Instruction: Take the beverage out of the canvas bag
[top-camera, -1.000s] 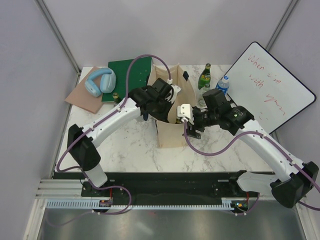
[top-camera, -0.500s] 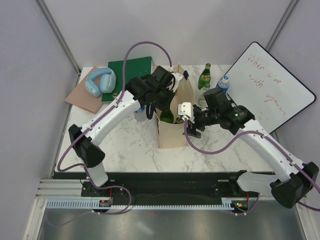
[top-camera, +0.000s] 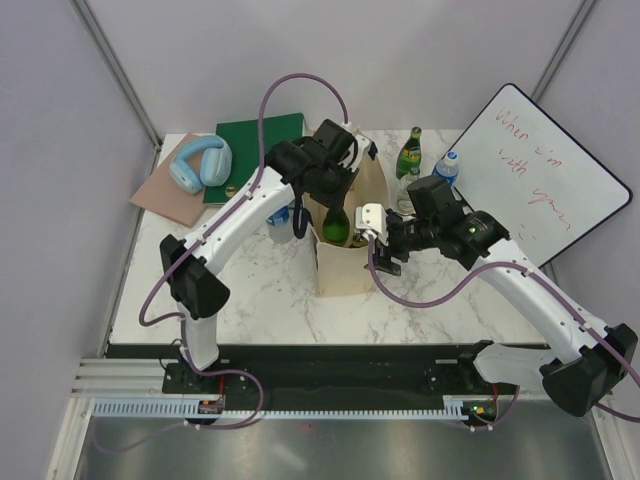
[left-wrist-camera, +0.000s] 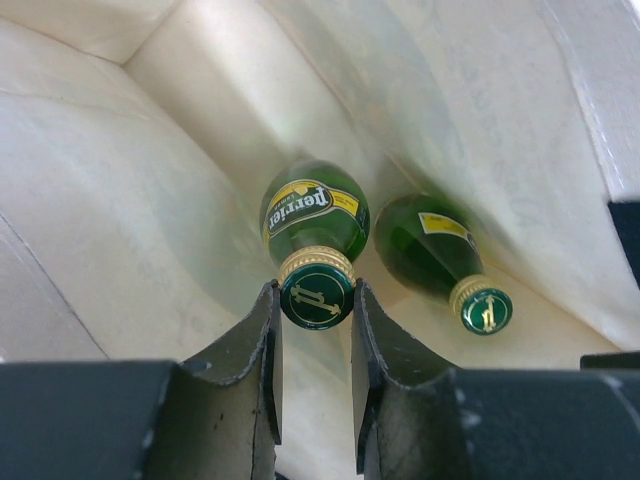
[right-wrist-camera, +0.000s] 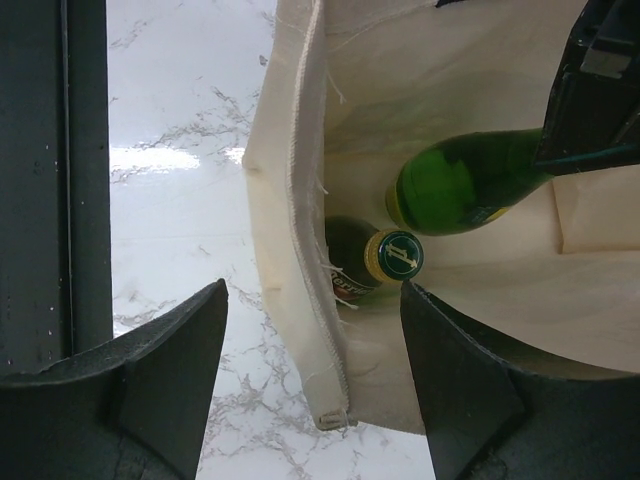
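Left gripper (left-wrist-camera: 314, 293) is down inside the canvas bag (left-wrist-camera: 120, 220), clenched on the beverage (left-wrist-camera: 315, 212): a green Perrier bottle, with the pads on the cap and gold collar only and the body below the fingers. That's a thin hold. The cap is small and round, so the bottle can pivot or slip out if you pull fast or off-axis. A second bottle (left-wrist-camera: 432, 248) sits just beside it against the bag wall; swing the held one and you knock it over. Right gripper (right-wrist-camera: 312, 292) is released, jaws wide, straddling the bag's side wall without pinching it, so by my read nothing pins the bag. Fabric dragging on the bottle can lift or tip the whole bag. The shoulder may also catch the rim on exit. Lift straight and slow.
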